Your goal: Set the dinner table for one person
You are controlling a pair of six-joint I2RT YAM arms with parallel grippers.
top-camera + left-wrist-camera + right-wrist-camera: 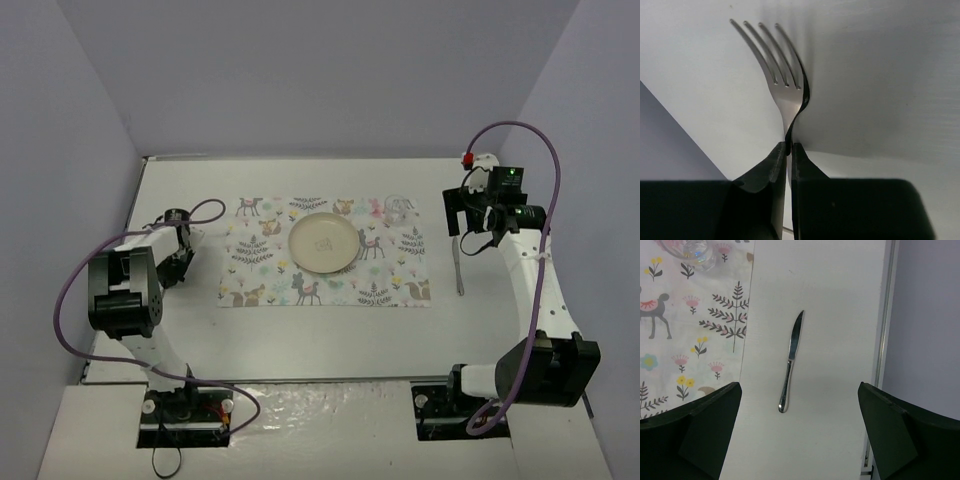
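Note:
My left gripper [789, 150] is shut on the neck of a silver fork [785, 85], held on edge with its tines pointing away over the white dinner table [880, 75]. In the top view the left gripper [178, 250] is left of the printed placemat [400, 280]. A cream plate [322, 243] sits in the middle of the placemat. A silver knife [790, 365] lies on the table right of the placemat, also seen in the top view [459, 270]. My right gripper [799, 390] is open and empty above the knife's blade; in the top view it [470, 235] hovers over the knife's far end.
A clear glass [695, 250] stands on the placemat's far right corner [397, 208]. The table's right edge rail [885, 340] and the lilac wall [925, 315] are close to the knife. The left wall [670, 145] is near the left gripper.

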